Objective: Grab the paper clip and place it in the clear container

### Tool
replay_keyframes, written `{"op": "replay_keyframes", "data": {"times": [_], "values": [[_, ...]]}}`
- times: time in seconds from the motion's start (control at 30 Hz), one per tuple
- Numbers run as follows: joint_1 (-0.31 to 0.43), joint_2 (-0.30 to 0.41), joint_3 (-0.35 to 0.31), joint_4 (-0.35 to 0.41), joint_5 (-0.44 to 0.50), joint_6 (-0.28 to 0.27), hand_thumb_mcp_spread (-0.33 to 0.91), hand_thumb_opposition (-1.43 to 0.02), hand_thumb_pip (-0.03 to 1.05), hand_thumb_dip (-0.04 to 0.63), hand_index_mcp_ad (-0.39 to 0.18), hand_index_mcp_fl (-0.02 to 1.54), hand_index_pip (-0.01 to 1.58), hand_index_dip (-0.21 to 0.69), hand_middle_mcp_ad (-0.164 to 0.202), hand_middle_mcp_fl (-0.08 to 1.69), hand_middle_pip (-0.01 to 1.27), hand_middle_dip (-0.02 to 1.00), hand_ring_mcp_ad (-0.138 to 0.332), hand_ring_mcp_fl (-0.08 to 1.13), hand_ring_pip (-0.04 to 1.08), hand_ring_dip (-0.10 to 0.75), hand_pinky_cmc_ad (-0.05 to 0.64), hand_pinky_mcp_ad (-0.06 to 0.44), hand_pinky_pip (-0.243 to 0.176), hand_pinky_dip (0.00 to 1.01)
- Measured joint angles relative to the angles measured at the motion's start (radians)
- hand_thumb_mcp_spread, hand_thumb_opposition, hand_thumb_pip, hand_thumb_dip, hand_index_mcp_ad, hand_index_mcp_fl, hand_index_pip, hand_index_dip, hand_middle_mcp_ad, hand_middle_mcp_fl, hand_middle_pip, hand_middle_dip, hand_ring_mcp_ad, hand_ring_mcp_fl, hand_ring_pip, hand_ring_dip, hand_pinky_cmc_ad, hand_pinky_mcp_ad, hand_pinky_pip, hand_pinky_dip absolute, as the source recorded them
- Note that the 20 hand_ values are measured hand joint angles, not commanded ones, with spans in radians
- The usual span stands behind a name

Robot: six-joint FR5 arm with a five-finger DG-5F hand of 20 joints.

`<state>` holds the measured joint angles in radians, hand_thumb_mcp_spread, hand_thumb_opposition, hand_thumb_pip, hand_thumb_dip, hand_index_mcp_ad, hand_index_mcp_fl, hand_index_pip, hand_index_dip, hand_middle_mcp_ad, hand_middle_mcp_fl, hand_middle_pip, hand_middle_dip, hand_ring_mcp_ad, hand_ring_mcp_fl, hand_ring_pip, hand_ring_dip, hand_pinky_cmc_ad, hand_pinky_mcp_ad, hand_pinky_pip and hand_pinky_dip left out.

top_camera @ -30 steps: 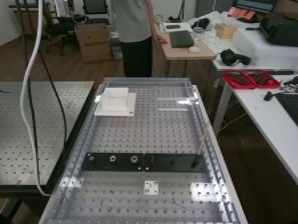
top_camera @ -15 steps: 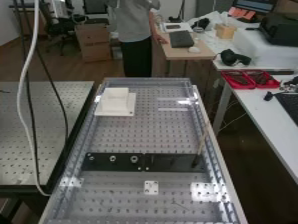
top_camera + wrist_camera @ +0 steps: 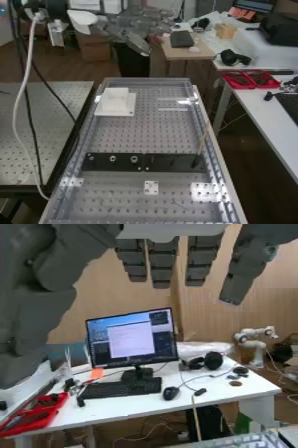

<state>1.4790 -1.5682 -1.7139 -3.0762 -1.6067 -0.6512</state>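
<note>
In the high view the hand (image 3: 136, 31) is at the top, above the far end of the bench and well away from its surface. In the wrist view the hand (image 3: 163, 261) has its fingers straight and spread, with the thumb apart from them; it is open, with nothing between. On the perforated bench's near part, a faint thin mark (image 3: 178, 204) lies right of a small white plate; I cannot tell if it is the paper clip. Clear walls (image 3: 211, 145) run along the bench; I cannot tell whether they belong to the clear container.
A white block (image 3: 115, 101) stands at the bench's far left. Black plates (image 3: 120, 161) with round fittings cross its middle, a thin upright stick (image 3: 202, 142) at their right end. Red trays (image 3: 249, 79) and a monitor (image 3: 133, 336) are on the side table (image 3: 106, 411).
The arm and hand have come into the high view from the upper left, over the far end, and the cables at the left have shifted. Things on the bench have not moved.
</note>
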Motion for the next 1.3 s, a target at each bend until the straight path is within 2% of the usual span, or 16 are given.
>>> {"op": "replay_keyframes", "data": {"times": [0.37,0.5,0.7,0.93,1.1,1.3], "values": [[-0.107,-0.088,-0.044,0.072,-0.119,0.028,0.27,-0.73,0.42,0.052,0.014,0.03,0.08,0.045,0.075,0.00,0.13,0.14,0.166,0.00,0.10,0.063,0.377,0.314,-0.096,0.53],[-0.146,-0.148,-0.047,0.096,-0.162,0.030,0.28,-0.74,0.47,0.086,0.012,0.04,0.09,0.035,0.073,0.00,0.13,0.14,0.166,0.00,0.12,0.063,0.377,0.314,-0.093,0.53],[-0.215,-0.239,-0.053,0.169,-0.231,0.036,0.29,-0.74,0.51,0.096,0.012,0.04,0.10,0.010,0.075,0.00,0.14,0.14,0.166,0.00,0.12,0.063,0.377,0.312,-0.093,0.53],[-0.271,-0.326,-0.054,0.244,-0.279,0.026,0.31,-0.76,0.56,0.141,-0.026,0.05,0.11,-0.005,0.075,0.00,0.14,0.14,0.166,0.00,0.12,0.063,0.377,0.314,-0.093,0.53],[-0.301,-0.384,-0.041,0.265,-0.288,0.017,0.32,-0.77,0.60,0.176,-0.040,0.06,0.23,-0.002,0.075,0.00,0.14,0.15,0.166,0.00,0.12,0.063,0.374,0.314,-0.093,0.51],[-0.332,-0.442,-0.026,0.294,-0.295,-0.001,0.34,-0.80,0.61,0.206,-0.087,0.12,0.46,-0.002,0.075,0.00,0.14,0.15,0.166,0.00,0.10,0.073,0.377,0.314,-0.096,0.47]]}}
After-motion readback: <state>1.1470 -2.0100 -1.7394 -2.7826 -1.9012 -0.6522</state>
